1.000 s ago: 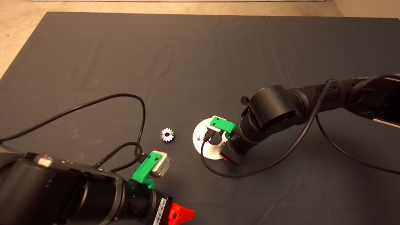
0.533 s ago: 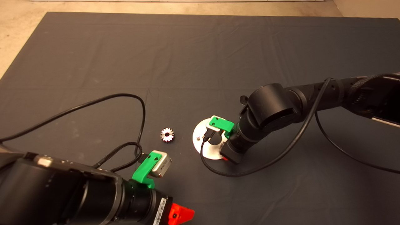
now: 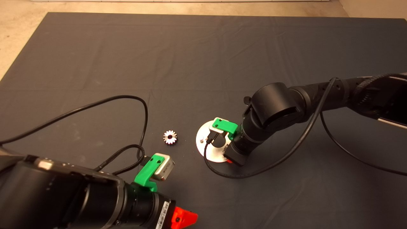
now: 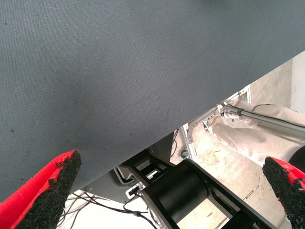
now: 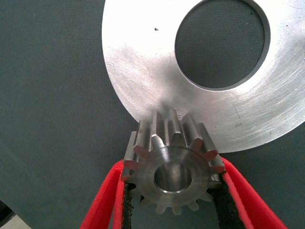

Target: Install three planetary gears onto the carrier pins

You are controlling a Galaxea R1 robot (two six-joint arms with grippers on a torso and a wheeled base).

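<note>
Planetary gear point(image 5: 172, 164) clenched in our right gripper point(image 5: 174, 200) jaws over disc point(image 5: 143, 71); we risk missing its pin. Left gripper point(image 4: 167, 191) released, parked.

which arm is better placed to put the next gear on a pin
Right. The right gripper already clamps a gear at the disc; the left gripper waits open at the mat's near edge.

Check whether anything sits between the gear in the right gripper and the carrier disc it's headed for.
Nothing visible does. The right gripper is shut on a gear held right over the disc rim, with only bare metal and mat beneath. A free pin stands clear on the disc's far side. The second gear lies apart on the mat.
</note>
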